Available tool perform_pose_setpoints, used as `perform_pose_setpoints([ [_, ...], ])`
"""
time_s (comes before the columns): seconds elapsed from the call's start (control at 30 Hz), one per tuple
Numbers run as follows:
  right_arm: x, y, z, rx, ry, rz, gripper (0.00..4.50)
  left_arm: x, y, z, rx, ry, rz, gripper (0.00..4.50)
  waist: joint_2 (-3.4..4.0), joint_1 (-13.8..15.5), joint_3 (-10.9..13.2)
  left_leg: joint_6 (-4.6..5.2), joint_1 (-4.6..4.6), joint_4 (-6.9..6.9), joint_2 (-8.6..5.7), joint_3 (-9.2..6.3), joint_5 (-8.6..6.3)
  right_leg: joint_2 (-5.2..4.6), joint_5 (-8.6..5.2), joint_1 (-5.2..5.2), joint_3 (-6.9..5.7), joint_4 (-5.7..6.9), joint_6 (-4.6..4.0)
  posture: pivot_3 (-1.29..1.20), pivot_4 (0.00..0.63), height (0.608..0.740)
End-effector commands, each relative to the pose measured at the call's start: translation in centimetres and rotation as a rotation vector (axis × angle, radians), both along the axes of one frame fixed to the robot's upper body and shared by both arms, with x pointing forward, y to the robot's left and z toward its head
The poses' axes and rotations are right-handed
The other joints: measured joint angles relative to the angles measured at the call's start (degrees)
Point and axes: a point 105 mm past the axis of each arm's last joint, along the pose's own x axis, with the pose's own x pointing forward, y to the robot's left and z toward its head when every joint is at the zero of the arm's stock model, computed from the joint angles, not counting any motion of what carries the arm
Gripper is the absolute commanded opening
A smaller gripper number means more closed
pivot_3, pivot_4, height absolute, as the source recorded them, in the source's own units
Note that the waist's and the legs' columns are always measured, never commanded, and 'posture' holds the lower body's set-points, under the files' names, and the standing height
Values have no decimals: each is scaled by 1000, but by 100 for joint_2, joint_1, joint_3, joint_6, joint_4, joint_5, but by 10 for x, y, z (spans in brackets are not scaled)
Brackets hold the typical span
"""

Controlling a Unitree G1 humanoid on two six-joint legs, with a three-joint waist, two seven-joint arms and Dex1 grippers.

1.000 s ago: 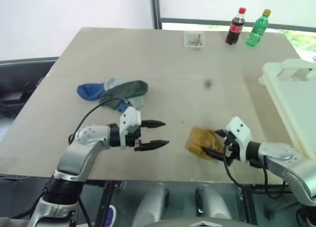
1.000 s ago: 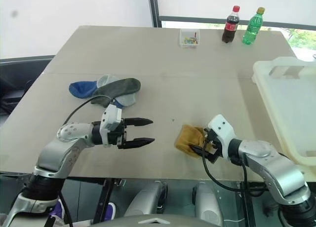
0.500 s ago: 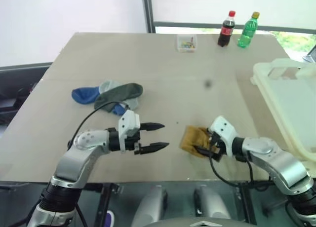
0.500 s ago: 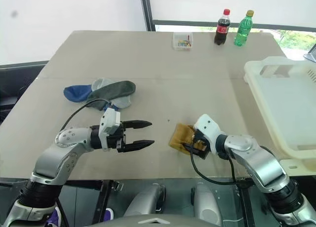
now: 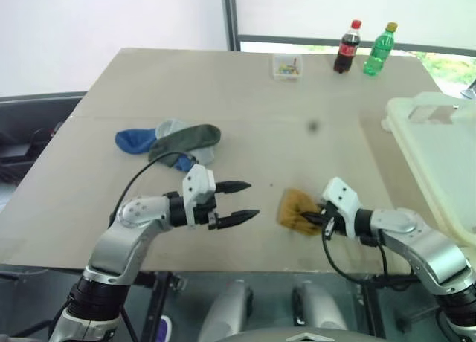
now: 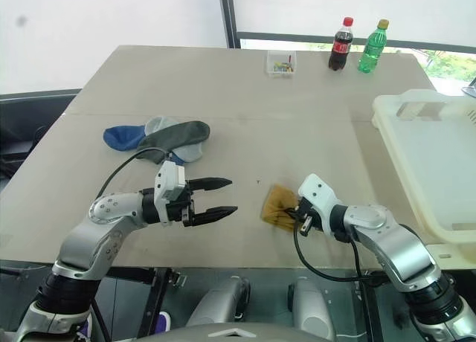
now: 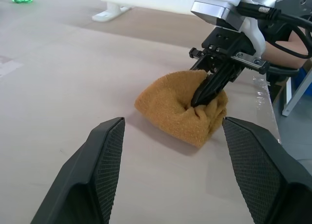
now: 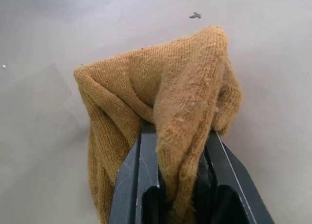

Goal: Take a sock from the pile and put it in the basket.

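A mustard yellow sock [image 5: 294, 210] lies bunched near the table's front edge, apart from the pile [image 5: 172, 140] of blue, dark grey and pale socks at the left. My right gripper [image 5: 310, 218] is shut on a fold of this sock [image 8: 165, 87], fabric pinched between its fingers [image 8: 139, 180]. My left gripper [image 5: 251, 199] hovers open just left of the sock and points at it, holding nothing. The left wrist view shows the sock [image 7: 170, 104] with the right gripper [image 7: 200, 98] biting into it. The cream basket [image 6: 439, 95] stands at the table's right side.
At the back of the table [image 5: 245, 97] stand a small clear box [image 5: 287, 65], a cola bottle [image 5: 346, 37] and a green bottle [image 5: 378, 39]. The sock lies close to the table's front edge.
My right gripper has closed on the mustard sock, which now puckers around its fingers. The left gripper has stayed where it was, open. The camera view has shifted slightly.
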Motion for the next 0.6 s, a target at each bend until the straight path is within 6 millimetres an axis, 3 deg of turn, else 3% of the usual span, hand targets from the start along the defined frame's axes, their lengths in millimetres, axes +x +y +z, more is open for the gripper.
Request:
perform_pose_setpoints([
  [0.03,14,-10,22,149,-26,-111,117,1,-3,14,-19,-71,-4,3357,4,-6,3,0,-2,0,0,0,0,0,0,-2,1,0,0,0,150,740],
  [0.1,21,-13,51,300,-73,-151,117,3,-4,16,-33,-78,12,3357,8,-10,11,0,-8,0,0,0,0,1,1,-7,1,1,-1,0,150,740],
  [0.2,38,-38,92,454,-159,-256,115,6,-6,21,-71,-82,37,3357,53,-9,57,1,-25,-1,-4,3,0,0,16,-21,3,1,-23,0,150,740],
  [0.33,70,-104,151,597,-321,-491,114,13,-12,32,-150,-91,75,3357,61,0,67,1,-41,-3,-13,7,1,8,31,-40,2,2,-2,0,150,740],
  [0.37,73,-110,157,610,-334,-516,114,14,-13,34,-159,-91,80,3357,62,20,68,2,-45,-3,-18,7,1,11,31,-42,1,2,-1,0,150,740],
  [0.43,96,-157,179,639,-409,-732,114,21,-22,49,-248,-93,97,3357,61,25,68,2,-53,-7,-21,4,1,11,31,-50,-3,2,-2,0,150,740],
  [0.5,113,-197,189,623,-440,-926,114,25,-30,59,-297,-99,101,3357,66,11,73,3,-69,-2,-30,16,3,7,33,-67,6,8,0,0,150,740],
  [0.6,130,-215,181,510,-412,-1014,114,27,-37,63,-319,-103,106,3357,68,-16,73,4,-96,4,-36,25,5,6,34,-95,13,13,1,0,150,740],
])
